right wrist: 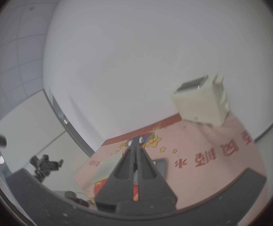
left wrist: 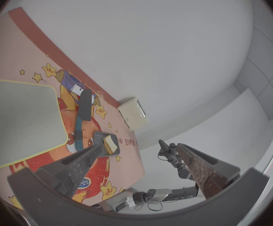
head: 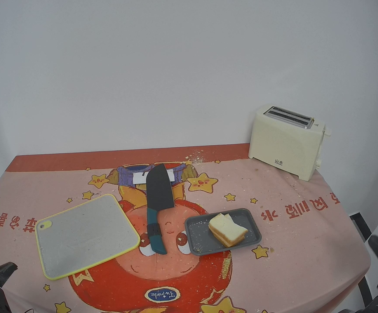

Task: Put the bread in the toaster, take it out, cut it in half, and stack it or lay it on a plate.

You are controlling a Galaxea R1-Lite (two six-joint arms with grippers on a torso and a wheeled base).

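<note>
The surface (head: pixel 306 240) carries a grey cutting board (head: pixel 86 235) toward its left edge and a cream toaster (head: pixel 287 142) at its far right corner. A knife (head: pixel 158 201) lies mid-surface, its blade toward the far edge. Just right of the knife is a grey plate (head: pixel 245 220), with the bread (head: pixel 227 230) on it in stacked pieces. The left claw (left wrist: pixel 139 148) is spread wide apart with nothing in it; the right claw (right wrist: pixel 135 148) is closed together.

wall (head: pixel 189 57): plain white, behind table | table (head: pixel 302 240): pink cartoon-print top, red far edge | light: even
</note>
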